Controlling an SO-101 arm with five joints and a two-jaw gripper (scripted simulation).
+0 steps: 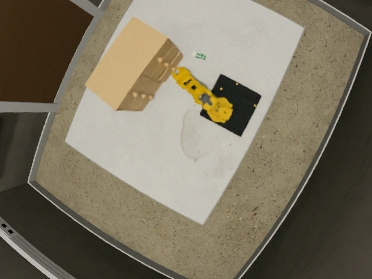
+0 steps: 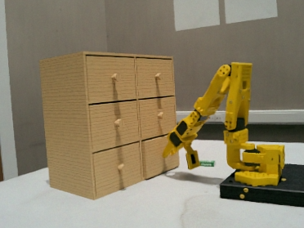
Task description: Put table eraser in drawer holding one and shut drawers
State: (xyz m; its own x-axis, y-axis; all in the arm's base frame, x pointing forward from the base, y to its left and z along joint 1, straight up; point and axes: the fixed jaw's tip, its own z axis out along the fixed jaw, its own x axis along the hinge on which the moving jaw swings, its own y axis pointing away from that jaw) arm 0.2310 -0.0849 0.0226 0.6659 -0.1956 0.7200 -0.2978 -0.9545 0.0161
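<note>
The eraser [image 1: 200,56], small, green and white, lies on the white mat just behind my arm; it also shows in the side view [image 2: 207,163]. The tan cabinet [image 1: 132,63] has six drawers in two columns [image 2: 131,119], and all of them look shut but the bottom right one, which is slightly open. My yellow gripper [image 1: 175,72] reaches down to the front of the bottom right drawer [image 2: 157,156]. In the side view the gripper [image 2: 168,151] is open at that drawer's knob, which the fingers hide. The moving jaw hangs below, close to the eraser but apart from it.
My arm's black base plate [image 1: 231,103] [image 2: 266,186] sits right of the cabinet. The other five drawer knobs stick out of the cabinet front. A faint stain marks the mat in front of the base. The mat lies on a sandy floor inside a grey rim.
</note>
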